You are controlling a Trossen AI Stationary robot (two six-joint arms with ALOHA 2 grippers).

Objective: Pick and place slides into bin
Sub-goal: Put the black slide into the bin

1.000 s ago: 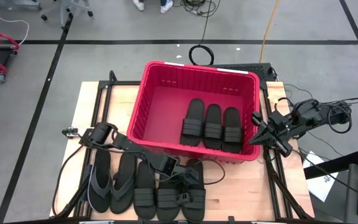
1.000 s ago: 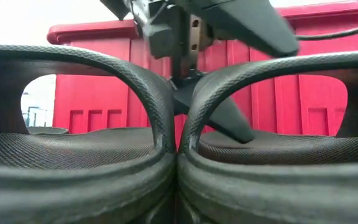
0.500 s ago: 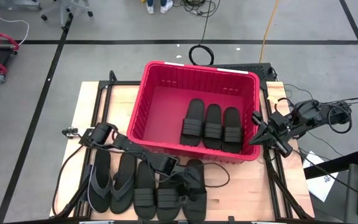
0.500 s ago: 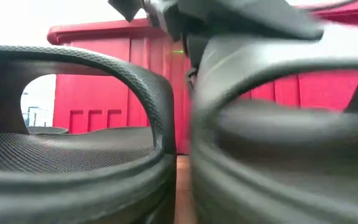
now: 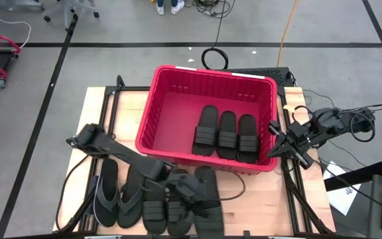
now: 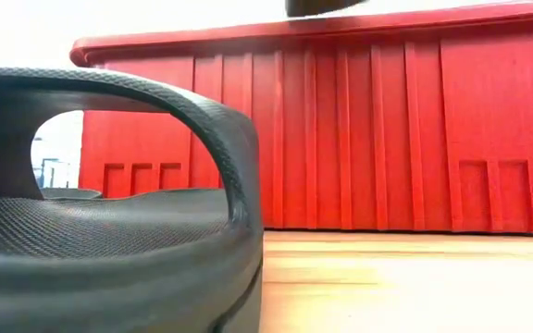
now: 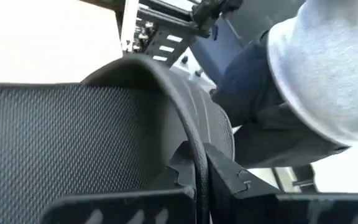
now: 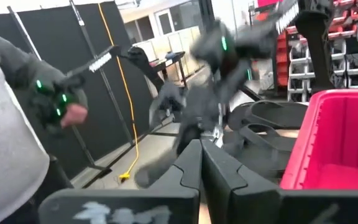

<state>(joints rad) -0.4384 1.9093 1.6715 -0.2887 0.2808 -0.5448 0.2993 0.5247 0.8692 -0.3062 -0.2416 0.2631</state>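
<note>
Lifting the gripped slide (image 5: pixel 207 192) clear of the row is the step in hand, by my reading, and doing it well means raising it high enough to pass over the near wall of the bin (image 5: pixel 152 99) before swinging across, keeping the sole level so the strap is not slipping out of the pinch. The left gripper (image 5: pixel 190 192) is working just in front of the bin's near wall, and in the left wrist view its fingers (image 7: pixel 225 180) are sitting nearly closed with the ribbed strap of that slide (image 7: pixel 166 93) clamped between them, the textured footbed hanging to one side of the jaws. In the low view the table beside the remaining near slide (image 6: pixel 109 231) is showing bare wood, which suggests the gripped one is already off the surface. Two more slides (image 5: pixel 134 196) and two flip-flops are lying side by side in front of the bin, beside the gripped one on the left arm's side. Three slides (image 5: pixel 226 135) are already lying inside the bin, against its wall on the right arm's side. The right gripper (image 5: pixel 277 143) is waiting just outside that wall, its fingers (image 8: pixel 194 168) pressed together and holding nothing. A person's shoes are showing in the room beyond the bin
</note>
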